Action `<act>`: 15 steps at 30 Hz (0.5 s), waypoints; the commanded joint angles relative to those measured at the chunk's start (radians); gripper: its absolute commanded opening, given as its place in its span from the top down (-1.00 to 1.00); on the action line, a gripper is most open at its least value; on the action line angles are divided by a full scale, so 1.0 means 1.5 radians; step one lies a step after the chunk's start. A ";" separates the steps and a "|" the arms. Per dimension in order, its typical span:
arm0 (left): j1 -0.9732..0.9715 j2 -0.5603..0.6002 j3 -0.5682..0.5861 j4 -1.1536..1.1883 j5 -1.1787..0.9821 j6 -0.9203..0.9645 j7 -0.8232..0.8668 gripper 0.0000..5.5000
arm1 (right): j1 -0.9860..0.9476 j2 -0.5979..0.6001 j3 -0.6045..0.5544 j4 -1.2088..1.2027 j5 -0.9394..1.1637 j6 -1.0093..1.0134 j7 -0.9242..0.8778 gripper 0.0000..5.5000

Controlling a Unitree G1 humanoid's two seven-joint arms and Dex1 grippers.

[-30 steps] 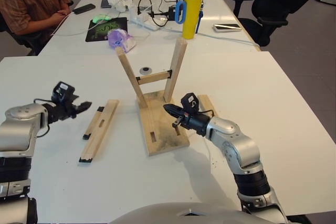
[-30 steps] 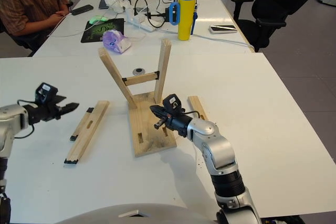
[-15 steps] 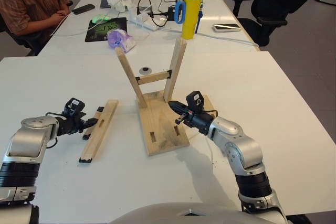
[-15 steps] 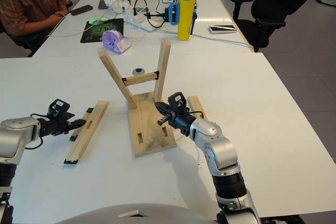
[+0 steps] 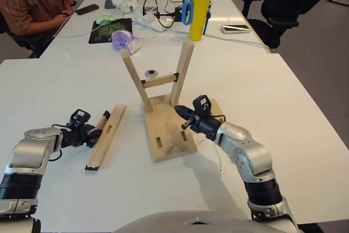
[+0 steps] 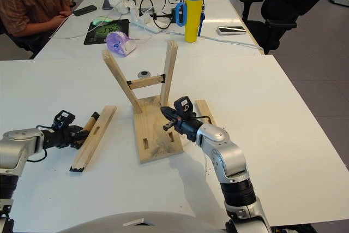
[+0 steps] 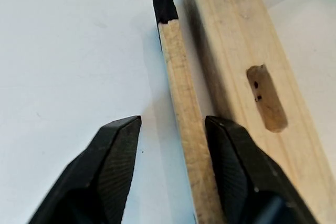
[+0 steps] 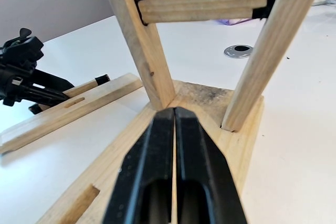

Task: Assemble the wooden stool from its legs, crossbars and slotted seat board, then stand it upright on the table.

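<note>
Now my left tool (image 5: 95, 133) lies low on the white surface (image 5: 283, 96). Its fingers (image 7: 113, 166) are spread to either side of a thin loose crossbar (image 7: 181, 103) with black-tipped ends. The bar lies flat between them, just beside a slotted loose leg (image 7: 247, 45); I cannot tell whether the fingers touch the bar. My right tool (image 8: 175, 121) is pressed together with nothing in it, over the seat board (image 5: 170, 140). It points at the foot of the two legs (image 5: 133, 77) standing tilted in the board, joined by a fitted crossbar (image 5: 159, 81). The board lies flat mid-surface, legs up.
</note>
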 commanded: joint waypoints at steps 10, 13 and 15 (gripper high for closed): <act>-0.030 -0.016 0.003 0.015 0.002 -0.020 0.017 0.85 | 0.001 0.004 0.014 0.011 -0.025 -0.067 -0.038 1.00; -0.094 -0.026 0.017 0.064 -0.007 -0.058 0.011 0.85 | 0.015 0.020 -0.043 -0.013 0.082 -0.036 0.002 0.89; -0.164 -0.031 0.062 0.088 -0.050 -0.074 -0.008 0.85 | 0.013 0.010 -0.091 -0.034 0.147 -0.012 0.022 0.79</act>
